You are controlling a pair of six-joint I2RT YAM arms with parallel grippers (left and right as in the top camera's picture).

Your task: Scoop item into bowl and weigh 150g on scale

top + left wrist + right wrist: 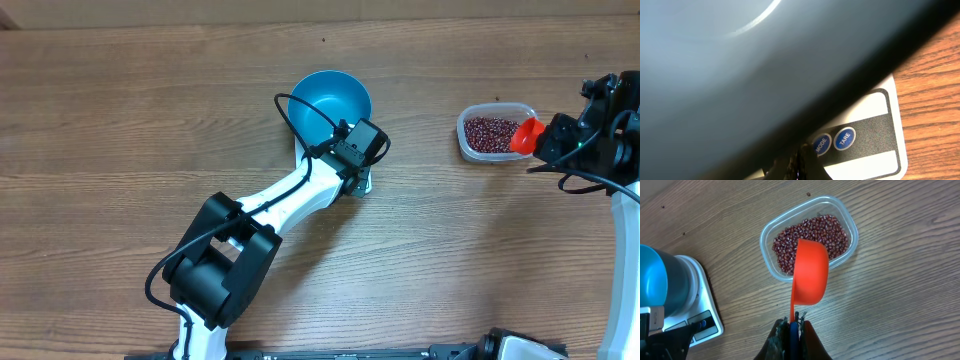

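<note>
Beans [810,232]: loose maroon heap in clear plastic tub [855,230], right side of desk [905,305]. Tiny, hard and light, so likely to roll and scatter. Not for pinching; take them by scoop only. Orange scoop [810,277] hangs over the tub's near rim, handle clenched in right end effector [794,322]. Blue bowl [330,98] sits on scale [880,125], no beans inside. Left end effector [799,162] clenched, empty, tips beside MODE button [821,144].

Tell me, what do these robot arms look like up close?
Both are slim white tubes linked by chunky black joint housings. The left arm has a thin black cable looping beside its wrist; the right arm has black cabling too. Each tool, like the right tool, ends in two narrow dark fingers.
</note>
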